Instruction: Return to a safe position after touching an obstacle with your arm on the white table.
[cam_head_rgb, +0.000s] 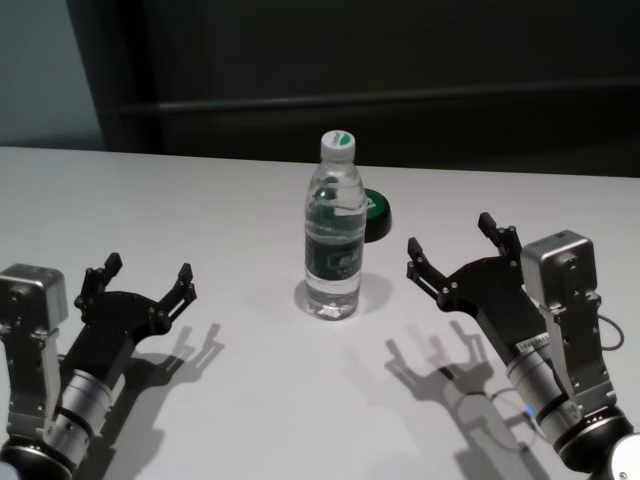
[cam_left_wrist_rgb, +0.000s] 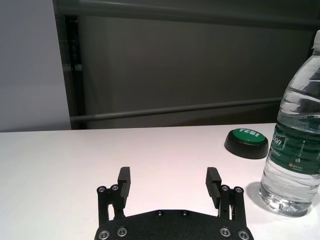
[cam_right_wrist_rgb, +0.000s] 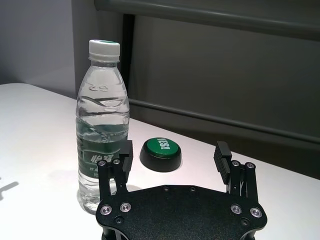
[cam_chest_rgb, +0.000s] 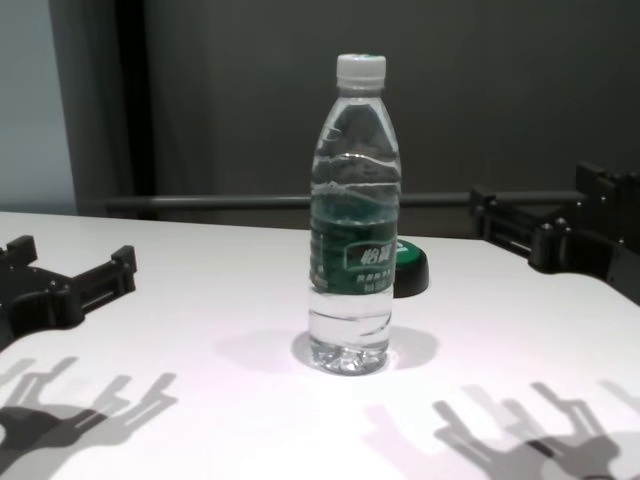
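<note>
The obstacle, a clear water bottle (cam_head_rgb: 333, 228) with a white cap and dark green label, stands upright mid-table on the white table (cam_head_rgb: 220, 220). It also shows in the chest view (cam_chest_rgb: 354, 220), the left wrist view (cam_left_wrist_rgb: 295, 145) and the right wrist view (cam_right_wrist_rgb: 101, 120). My left gripper (cam_head_rgb: 148, 278) hovers open and empty to the bottle's left, well apart from it. My right gripper (cam_head_rgb: 452, 244) hovers open and empty to the bottle's right, a short gap away. Neither touches the bottle. Both also show from their wrists, left (cam_left_wrist_rgb: 169, 181) and right (cam_right_wrist_rgb: 174, 155).
A low black disc with a green top (cam_head_rgb: 376, 214) lies just behind and to the right of the bottle, also in the left wrist view (cam_left_wrist_rgb: 247, 142) and right wrist view (cam_right_wrist_rgb: 160, 154). A dark wall with a rail (cam_head_rgb: 400, 100) runs behind the table's far edge.
</note>
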